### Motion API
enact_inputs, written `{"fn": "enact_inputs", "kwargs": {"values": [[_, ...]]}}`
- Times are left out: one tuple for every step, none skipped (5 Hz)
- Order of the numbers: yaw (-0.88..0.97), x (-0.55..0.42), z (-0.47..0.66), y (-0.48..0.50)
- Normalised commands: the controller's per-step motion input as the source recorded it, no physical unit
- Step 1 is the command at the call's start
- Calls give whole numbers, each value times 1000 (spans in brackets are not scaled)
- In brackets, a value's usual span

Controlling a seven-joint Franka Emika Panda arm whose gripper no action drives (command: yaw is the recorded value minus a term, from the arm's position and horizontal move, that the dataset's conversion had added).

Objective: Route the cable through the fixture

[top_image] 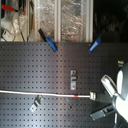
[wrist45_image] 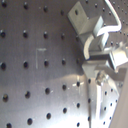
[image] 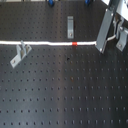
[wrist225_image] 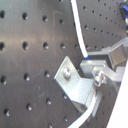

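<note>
Cable (image: 45,43), long thin white cord w/ short red tape band (image: 74,44), lies in a near-straight line across the black perforated tabletop (image: 60,90) in both exterior views; in the first exterior view it enters at the first exterior view's left edge and reaches the hand (image: 101,46) near the first exterior view's right edge. Same run in the second exterior view: cord (top_image: 35,93), red band (top_image: 75,94), then the hand (top_image: 98,97). Hand is clamped partway along the cable, fingers pinching it well past the red band; in the second wrist view the cord (top_image: 60,93) shows as a white curve (wrist225_image: 78,30) meeting the metal fingers (wrist225_image: 102,75). Three small metal brackets stand on the tabletop. One bracket (image: 20,53) sits toward the first exterior view's left, w/ the cable passing at its upper end; whether the cord runs through it or only beside it can't be told. A second bracket (image: 70,26) stands beyond the cable, apart from it, roughly above the red band. A third bracket (image: 121,40) is at the first exterior view's right edge, close by the hand. In the second exterior view two blue clamps (top_image: 50,42) sit at the far edge of the tabletop, clear bins behind them.
</note>
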Motion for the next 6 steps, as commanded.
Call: {"fn": "enact_inputs", "kwargs": {"values": [[0, -83, -15, -75], [0, -126, -100, -202], [-49, -146, -100, -226], [-91, -103, -57, -93], [-171, 22, 58, 185], [-346, 4, 91, 6]]}}
